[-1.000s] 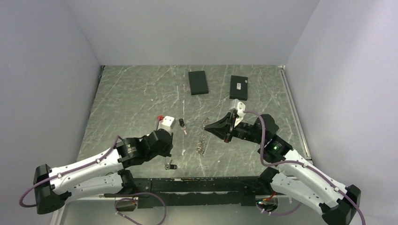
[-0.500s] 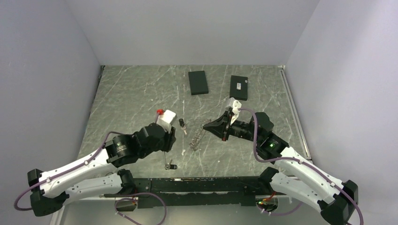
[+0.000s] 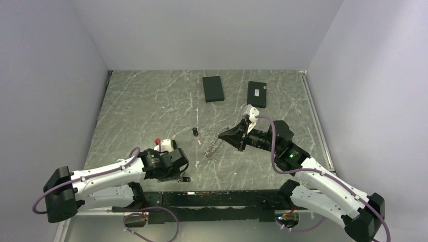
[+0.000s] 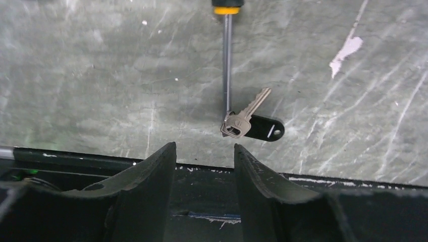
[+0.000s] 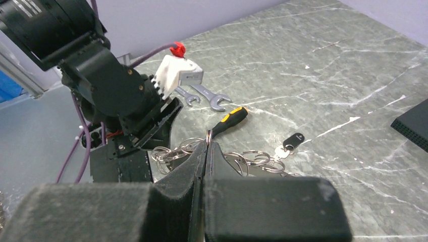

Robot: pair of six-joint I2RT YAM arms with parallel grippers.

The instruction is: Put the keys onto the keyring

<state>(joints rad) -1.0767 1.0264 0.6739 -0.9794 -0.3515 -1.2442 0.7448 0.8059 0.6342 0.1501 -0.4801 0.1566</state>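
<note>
Two grippers are sharing the marbled table (image 3: 141,101). On the left, the left arm is reaching low along the near edge. The left gripper (image 4: 204,148) is hovering there released, its jaws standing apart with nothing between them. Just beyond its fingertips, the near key (image 4: 242,118) is lying flat on the table by the near rail, its silver blade angling away and a black oval tag beside its head. A screwdriver (image 4: 227,65) is lying in line with the gripper, its shaft tip ending right at that key's head and its black-and-yellow handle pointing away. Two silver wrenches (image 5: 209,98) are resting past the screwdriver handle, close to the left wrist.

Toward the middle, the far key (image 3: 195,133) is lying alone on the table, well apart from the near one.

Right of it, the keyring (image 3: 212,149) is trailing down as a string of rings from the right gripper (image 5: 207,143), which is clenching one thin ring between tightly pressed fingertips. Whether the lowest rings are touching the table is unclear. Neither key is on the keyring.

At the far side, two flat black boxes (image 3: 213,88) are sitting side by side, the right one bearing a small white label.
</note>
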